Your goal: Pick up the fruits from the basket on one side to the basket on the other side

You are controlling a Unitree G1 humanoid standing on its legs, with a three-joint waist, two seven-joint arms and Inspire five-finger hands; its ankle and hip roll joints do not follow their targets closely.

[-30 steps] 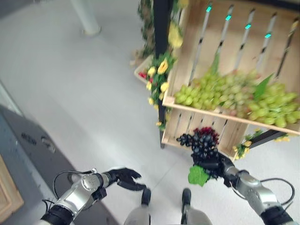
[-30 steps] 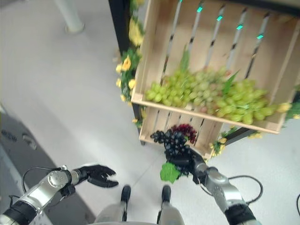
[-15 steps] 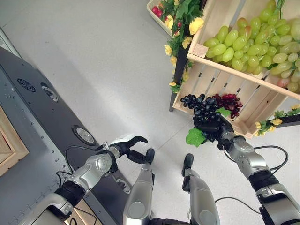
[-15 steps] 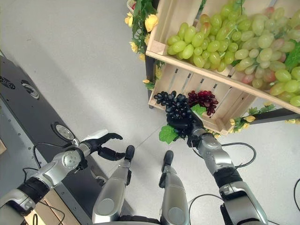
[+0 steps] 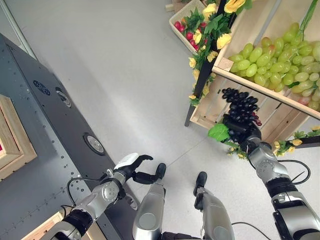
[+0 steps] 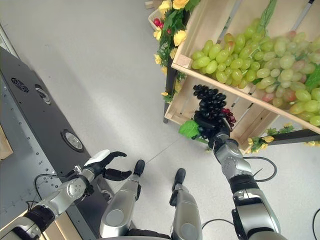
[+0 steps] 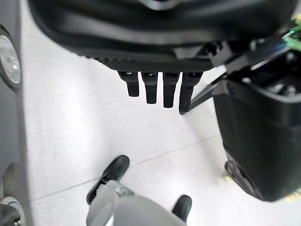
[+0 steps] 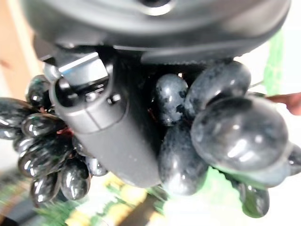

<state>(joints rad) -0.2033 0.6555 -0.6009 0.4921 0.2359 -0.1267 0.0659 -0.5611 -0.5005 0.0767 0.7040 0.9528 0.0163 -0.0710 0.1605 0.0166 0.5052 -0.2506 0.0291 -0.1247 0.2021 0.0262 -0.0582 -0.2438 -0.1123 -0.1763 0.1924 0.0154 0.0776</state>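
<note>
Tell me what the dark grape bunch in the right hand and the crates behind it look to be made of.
Dark grape bunch, in the right hand: probably plastic, since the berries are uniformly glossy with hard highlights, though real fruit isn't excluded. Crates: pale unfinished wood, with slatted boards and visible grain.

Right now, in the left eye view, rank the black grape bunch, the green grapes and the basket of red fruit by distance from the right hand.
1. black grape bunch, held in the right hand.
2. green grapes, in the crate above it.
3. basket of red fruit, on the floor beyond the flowers, farthest.
</note>
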